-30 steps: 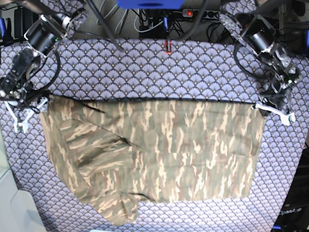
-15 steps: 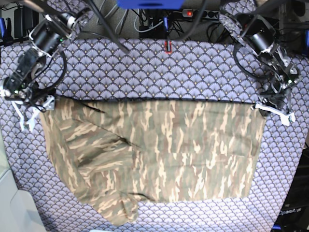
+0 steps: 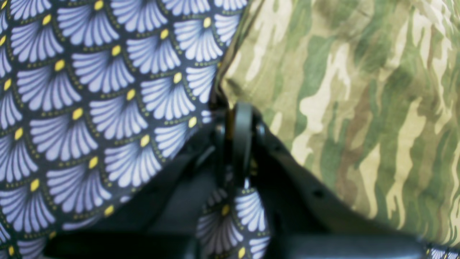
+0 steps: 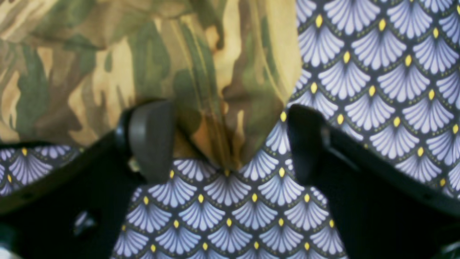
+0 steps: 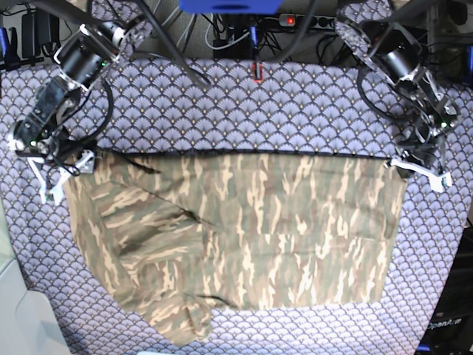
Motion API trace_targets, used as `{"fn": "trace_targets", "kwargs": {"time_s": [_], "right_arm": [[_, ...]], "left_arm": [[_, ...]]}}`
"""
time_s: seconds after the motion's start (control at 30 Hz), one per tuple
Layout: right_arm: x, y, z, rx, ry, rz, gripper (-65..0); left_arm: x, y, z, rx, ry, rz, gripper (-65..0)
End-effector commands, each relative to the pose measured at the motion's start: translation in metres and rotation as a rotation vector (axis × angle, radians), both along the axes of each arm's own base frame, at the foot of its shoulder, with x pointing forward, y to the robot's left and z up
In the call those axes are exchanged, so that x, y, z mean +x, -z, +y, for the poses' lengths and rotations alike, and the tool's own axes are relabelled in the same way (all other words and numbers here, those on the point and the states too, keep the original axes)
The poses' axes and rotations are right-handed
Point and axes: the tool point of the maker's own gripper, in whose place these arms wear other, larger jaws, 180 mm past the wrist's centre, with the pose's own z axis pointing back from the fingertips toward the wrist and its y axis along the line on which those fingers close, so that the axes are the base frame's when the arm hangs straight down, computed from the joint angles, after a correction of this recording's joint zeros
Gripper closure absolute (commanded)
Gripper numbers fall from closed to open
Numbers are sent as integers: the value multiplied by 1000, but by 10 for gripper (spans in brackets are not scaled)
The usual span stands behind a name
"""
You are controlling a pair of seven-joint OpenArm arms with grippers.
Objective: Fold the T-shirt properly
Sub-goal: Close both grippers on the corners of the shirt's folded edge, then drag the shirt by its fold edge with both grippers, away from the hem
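Left wrist view: left pincer (image 3: pixel 241 118) is sitting pressed together at the T-shirt (image 3: pixel 352 93) edge (whether cloth is caught, cannot tell).

Right wrist view: right pincer (image 4: pixel 230 144) is standing apart, a shirt corner lying between its fingers (image 4: pixel 152 138).

Base view: T-shirt is lying flat between both pincers on the table (image 5: pixel 244 111).

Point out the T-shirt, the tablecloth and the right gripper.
T-shirt (image 5: pixel 281 229): base view, middle of the camouflage cloth.
tablecloth (image 5: pixel 244 111): base view, bare patterned stretch behind the shirt.
right gripper (image 4: pixel 230 144): right wrist view, gap between the open fingers, over the shirt corner.
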Motion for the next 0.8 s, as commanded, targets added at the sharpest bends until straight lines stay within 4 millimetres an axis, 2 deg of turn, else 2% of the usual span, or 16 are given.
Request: {"fn": "trace_targets", "kwargs": {"time_s": [0.0,0.07,0.23,0.3,0.33,0.47,0.63,0.77], "right_arm": [[15,-16,-3,5,5,-70,-391],[16,-15,1,29,3,-83,-322],[11,6,10,77,-12,-27,-128],[7,9,5,72,-9,-14,-27],[7,9,5,70,-9,-14,0],[-4,14,-1,60,-2,5,0],[-8,10,-19,27,7,11,0],[-19,2,-34,-29,15,9,0]], "left_arm": [[3,-7,5,19,-1,-3,0],[3,-7,5,19,-1,-3,0],[4,-7,5,21,0,-3,0],[3,-7,7,25,-1,0,0],[2,-7,8,26,-1,0,0],[-1,-4,9,32,0,13,0],[-7,0,12,70,19,55,0],[-9,2,12,74,22,64,0]]}}
